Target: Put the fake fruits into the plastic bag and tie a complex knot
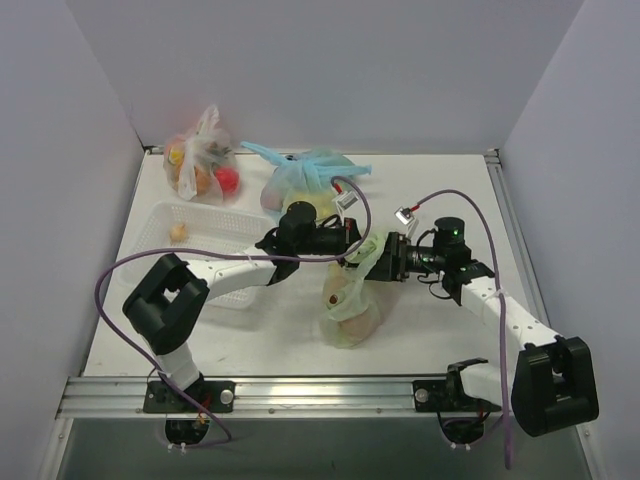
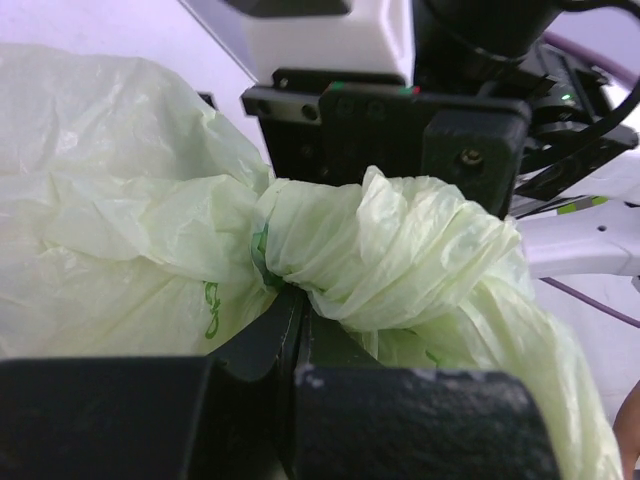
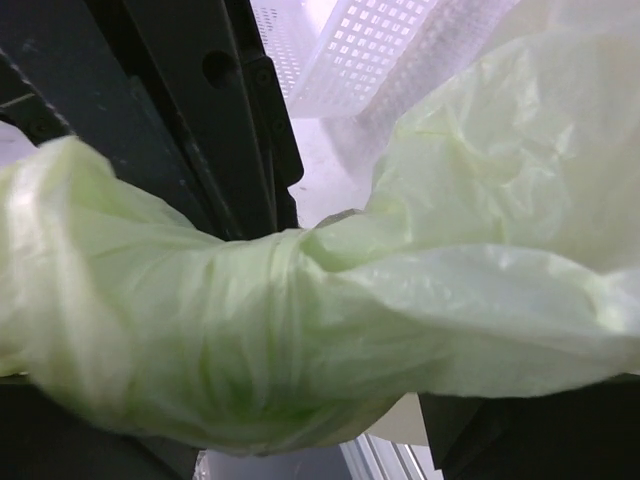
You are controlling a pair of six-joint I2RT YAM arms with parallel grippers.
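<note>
Plastic bag point(image 1: 352, 310): knotting step. Left gripper point(image 2: 296, 318) pinches its twisted neck; right gripper is partly open. Next, pull apart to cinch.

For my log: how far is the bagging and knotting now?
Done: fruits show through the plastic bag. In hand: the left gripper pinches its bunched neck. To do: tightening the knot; one small piece lies in the white basket.

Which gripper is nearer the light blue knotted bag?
Left. The left gripper is just below the blue bag in the top view; the right gripper is farther right, across the neck of the green bag.
</note>
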